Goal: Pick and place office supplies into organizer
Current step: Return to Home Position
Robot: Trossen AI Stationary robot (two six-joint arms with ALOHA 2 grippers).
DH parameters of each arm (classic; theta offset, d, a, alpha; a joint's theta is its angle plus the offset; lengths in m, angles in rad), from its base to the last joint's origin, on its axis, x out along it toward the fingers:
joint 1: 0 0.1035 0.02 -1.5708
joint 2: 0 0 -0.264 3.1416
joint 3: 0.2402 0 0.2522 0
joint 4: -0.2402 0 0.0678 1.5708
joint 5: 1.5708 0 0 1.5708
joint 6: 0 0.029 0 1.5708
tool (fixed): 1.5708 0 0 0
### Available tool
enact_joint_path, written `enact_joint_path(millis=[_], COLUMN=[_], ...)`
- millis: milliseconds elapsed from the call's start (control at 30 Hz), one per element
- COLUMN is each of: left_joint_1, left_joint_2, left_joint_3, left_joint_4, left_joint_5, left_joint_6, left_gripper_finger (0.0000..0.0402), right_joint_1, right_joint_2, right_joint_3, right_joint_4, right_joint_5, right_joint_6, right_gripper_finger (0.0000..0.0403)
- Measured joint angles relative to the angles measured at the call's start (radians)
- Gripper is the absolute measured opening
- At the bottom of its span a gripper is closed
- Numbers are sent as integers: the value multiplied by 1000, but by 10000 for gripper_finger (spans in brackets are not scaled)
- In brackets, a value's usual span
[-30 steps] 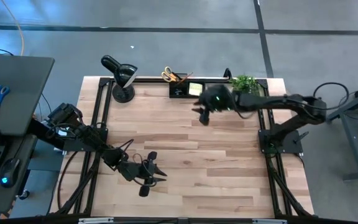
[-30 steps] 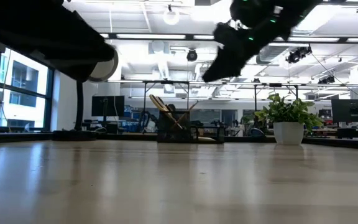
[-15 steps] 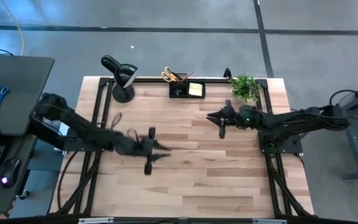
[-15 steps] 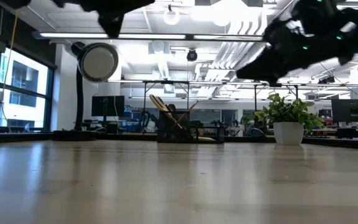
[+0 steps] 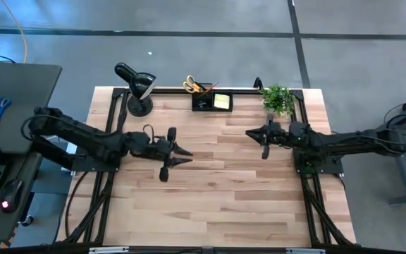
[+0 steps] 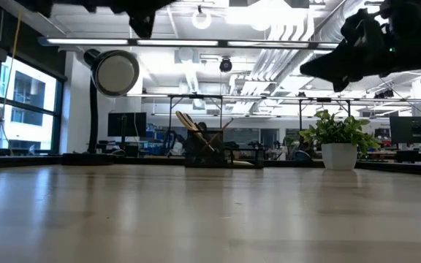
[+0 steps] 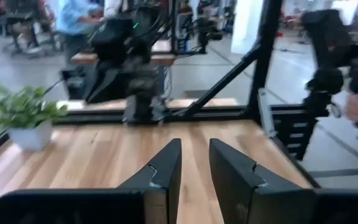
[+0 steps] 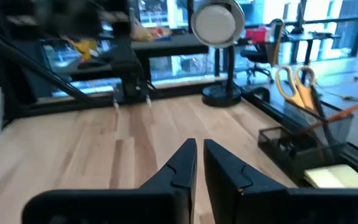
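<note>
The black organizer (image 5: 203, 102) stands at the table's far edge. In it are a yellow sticky-note pad (image 5: 222, 101), yellow-handled scissors (image 5: 190, 85) and an orange pencil (image 8: 328, 119); the right wrist view shows the organizer (image 8: 289, 144) too. My left gripper (image 5: 187, 150) hovers level over the table's middle left, open by a narrow gap (image 7: 195, 144), with nothing between its fingers. My right gripper (image 5: 249, 134) hangs level over the middle right, shut and empty (image 8: 199, 144). Both are well above the tabletop.
A black desk lamp (image 5: 136, 88) stands at the far left corner and a potted plant (image 5: 278, 99) at the far right. The wooden tabletop (image 5: 210, 197) is bare between and in front of the arms. Beyond the table, people show in the left wrist view (image 7: 73, 18).
My left gripper has risen and swung from near the table's front toward its far edge, turning level. My right gripper has drawn back from beside the organizer toward the table's right edge.
</note>
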Motion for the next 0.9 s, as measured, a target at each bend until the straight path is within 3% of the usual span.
enact_joint_path(millis=[100,200,433,700,900], left_joint_1=[42,70,156,246,250], left_joint_2=[6,2,-80,-281,-389], left_joint_3=[-25,-102,-296,-397,-440], left_joint_4=[17,136,409,388,309], left_joint_5=[14,25,156,227,224], left_joint_6=[-28,-51,-144,-185,-175], left_gripper_finger=[74,74,74,74,74], right_joint_1=[0,0,0,0,9], right_joint_2=[-26,-40,-59,-138,-220], right_joint_3=[0,0,0,1,1], right_joint_4=[-15,-68,-119,-212,-282], right_joint_5=[-31,-44,-21,-29,-28], right_joint_6=[25,34,25,29,50], right_gripper_finger=[18,15,2,4,1])
